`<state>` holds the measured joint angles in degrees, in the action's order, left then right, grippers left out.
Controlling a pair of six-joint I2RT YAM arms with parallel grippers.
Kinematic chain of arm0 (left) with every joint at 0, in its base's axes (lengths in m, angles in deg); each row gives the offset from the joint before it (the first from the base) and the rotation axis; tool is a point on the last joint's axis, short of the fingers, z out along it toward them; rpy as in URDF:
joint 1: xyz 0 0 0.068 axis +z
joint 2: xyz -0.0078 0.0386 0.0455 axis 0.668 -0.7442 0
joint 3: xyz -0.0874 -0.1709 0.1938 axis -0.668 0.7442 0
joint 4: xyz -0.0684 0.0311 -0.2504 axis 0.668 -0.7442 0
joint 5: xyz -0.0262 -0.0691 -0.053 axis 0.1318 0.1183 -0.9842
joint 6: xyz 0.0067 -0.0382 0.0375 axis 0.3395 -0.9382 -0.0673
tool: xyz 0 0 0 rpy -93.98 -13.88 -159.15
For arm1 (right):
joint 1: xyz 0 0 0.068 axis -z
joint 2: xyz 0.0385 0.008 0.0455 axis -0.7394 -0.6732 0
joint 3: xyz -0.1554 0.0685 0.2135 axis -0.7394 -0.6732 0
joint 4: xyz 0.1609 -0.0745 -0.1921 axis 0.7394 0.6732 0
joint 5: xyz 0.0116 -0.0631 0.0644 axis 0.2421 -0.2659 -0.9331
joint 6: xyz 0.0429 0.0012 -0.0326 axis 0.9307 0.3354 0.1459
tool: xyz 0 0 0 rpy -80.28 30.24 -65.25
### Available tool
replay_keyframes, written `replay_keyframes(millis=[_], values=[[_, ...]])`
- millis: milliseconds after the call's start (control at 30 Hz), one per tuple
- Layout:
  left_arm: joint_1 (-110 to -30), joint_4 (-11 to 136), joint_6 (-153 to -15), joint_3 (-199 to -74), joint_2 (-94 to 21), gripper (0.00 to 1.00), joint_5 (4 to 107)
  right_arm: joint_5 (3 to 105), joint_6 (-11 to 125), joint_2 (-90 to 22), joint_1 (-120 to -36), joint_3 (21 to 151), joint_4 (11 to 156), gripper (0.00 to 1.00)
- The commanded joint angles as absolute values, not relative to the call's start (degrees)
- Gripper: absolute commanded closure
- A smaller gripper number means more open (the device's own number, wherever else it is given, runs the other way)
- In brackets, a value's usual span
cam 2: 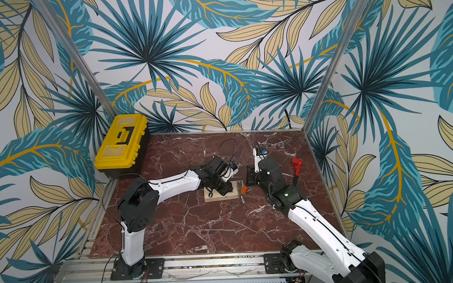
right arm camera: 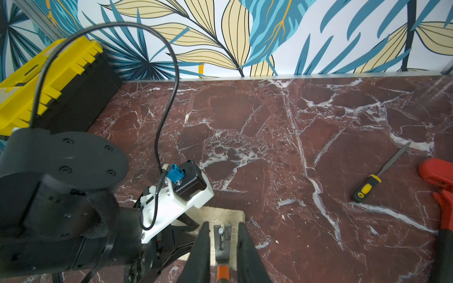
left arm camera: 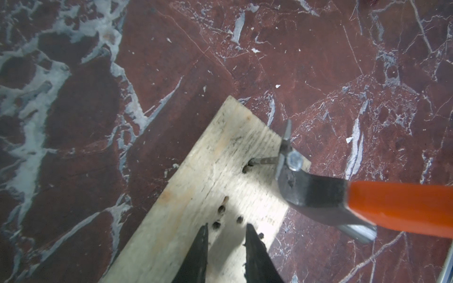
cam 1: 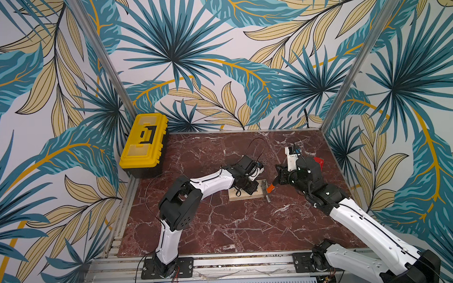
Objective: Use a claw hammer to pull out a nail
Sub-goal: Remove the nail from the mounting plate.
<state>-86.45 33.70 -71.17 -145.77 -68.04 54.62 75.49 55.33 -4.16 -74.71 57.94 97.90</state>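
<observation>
In both top views the claw hammer (cam 1: 270, 188) is lying low over the right end of a pale wooden board (cam 1: 236, 196) at the middle of the red marble table (cam 1: 223, 225). Its orange shaft is running rightward into the right gripper (cam 1: 276, 182). In the right wrist view, at the bottom centre of the frame, that gripper's two black fingers (right arm camera: 203, 247) are closing tightly from both sides on the hammer's shaft, with the silver head pointing up the frame beyond the fingertips. In the left wrist view the hammer's head is sitting right of centre, and its forked claw is hooking under the head of the nail (left arm camera: 266, 161). The nail's shank is standing partly out of its hole in the board and leaning toward the claw. Several empty holes are showing in the wood lower down. At the bottom centre of that view the left gripper (left arm camera: 226, 229) is hovering over the board with its fingers slightly spread and nothing between them. Whether the tips are pressing on the wood cannot be told. A yellow toolbox (cam 1: 142, 140) is sitting at the table's upper left corner. A red-headed wrench (cam 2: 296, 163) is lying to the right of the right arm, and a small file (right arm camera: 382, 171) with a yellow and black handle is lying just left of it in the right wrist view.
</observation>
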Motion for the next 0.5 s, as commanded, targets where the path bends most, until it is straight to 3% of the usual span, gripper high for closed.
replay_keyframes(millis=[0, 467], values=[[-85.59, 26.84, -72.02, -141.38, -74.95, 0.73, 57.85, 74.28, 55.06, -5.88, -75.69, 53.24, 100.92, 1.0], [-85.42, 25.7, -72.71, -142.21, -76.33, 0.75, 58.05, 75.96, 53.68, -0.17, -76.51, 46.37, 93.4, 1.0]])
